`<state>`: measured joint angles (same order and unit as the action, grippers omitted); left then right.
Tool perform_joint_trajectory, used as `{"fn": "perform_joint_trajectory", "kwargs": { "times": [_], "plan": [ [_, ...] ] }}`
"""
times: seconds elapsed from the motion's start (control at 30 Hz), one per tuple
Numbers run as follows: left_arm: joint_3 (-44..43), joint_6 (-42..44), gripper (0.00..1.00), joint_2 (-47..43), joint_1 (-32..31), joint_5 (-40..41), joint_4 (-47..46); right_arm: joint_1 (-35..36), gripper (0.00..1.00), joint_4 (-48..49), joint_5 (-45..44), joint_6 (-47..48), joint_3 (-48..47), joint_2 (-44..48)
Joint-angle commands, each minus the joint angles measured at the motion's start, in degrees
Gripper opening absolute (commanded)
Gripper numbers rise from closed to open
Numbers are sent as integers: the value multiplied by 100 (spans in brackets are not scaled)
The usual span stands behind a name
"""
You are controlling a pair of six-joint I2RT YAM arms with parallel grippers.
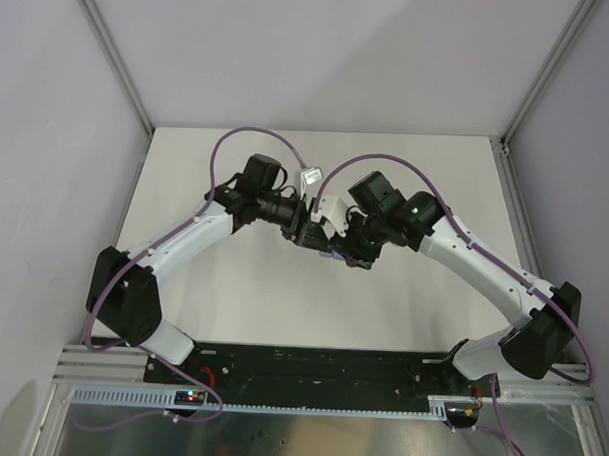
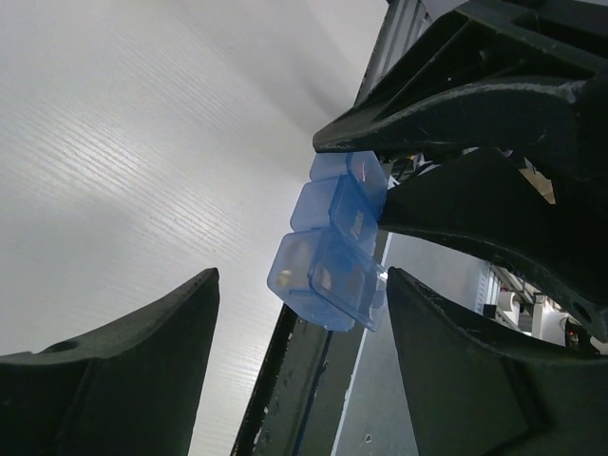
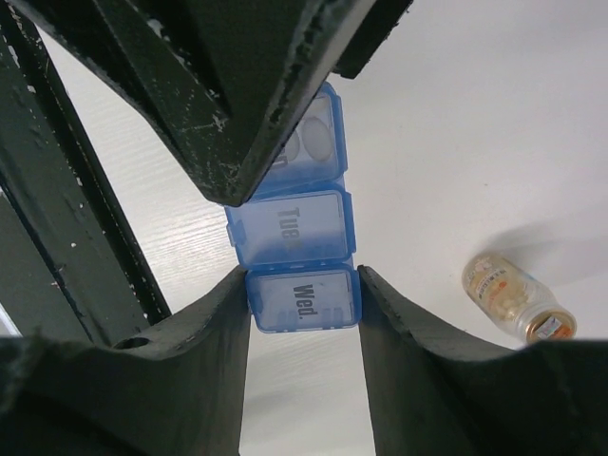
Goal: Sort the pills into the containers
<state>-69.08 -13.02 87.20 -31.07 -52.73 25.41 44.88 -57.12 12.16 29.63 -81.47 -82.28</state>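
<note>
Two arms meet above the middle of the white worktop with the light-blue pill box between them.

**Right tool**: clamped on the pill box. Its two dark fingers press the opposite side walls of the compartment marked "Wed.", which is the end of the strip nearest this wrist. The strip runs straight away from the tool. The compartment marked "Tue." is next in line, and a third compartment lies beyond it. Pale oval shapes show through the third compartment's lid, but what they are cannot be told.

**Left tool**: jaws apart, reaching in from the far end of the pill box. That end of the strip sits in the gap between the two fingers. It is close against the finger on the right of the left wrist view and well clear of the other finger. Whether it touches the near finger cannot be told.

**Other item:** a small amber bottle stands upright on the worktop. In the right wrist view it is to the right of the pill box's "Wed." end, apart from both tools.
</note>
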Motion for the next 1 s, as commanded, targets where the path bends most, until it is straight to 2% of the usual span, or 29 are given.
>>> {"fn": "perform_joint_trajectory", "kwargs": {
  "times": [0.0,0.17,0.67,0.83,0.97],
  "plan": [
    [1,115,73,-205,-112,-306,-62,-25,4,138,-122,-30,-216,106],
    [-7,96,65,-170,-125,-387,-68,-30,4,140,-150,-40,-219,114],
    [-44,71,57,-54,-158,-576,-71,-38,3,166,-202,-59,-217,115],
    [-27,102,75,-138,-162,-594,-65,-41,3,171,-227,-45,-161,142],
    [-39,93,84,-210,-152,-575,-69,-42,3,175,-235,-45,-134,165]
  ]
}}
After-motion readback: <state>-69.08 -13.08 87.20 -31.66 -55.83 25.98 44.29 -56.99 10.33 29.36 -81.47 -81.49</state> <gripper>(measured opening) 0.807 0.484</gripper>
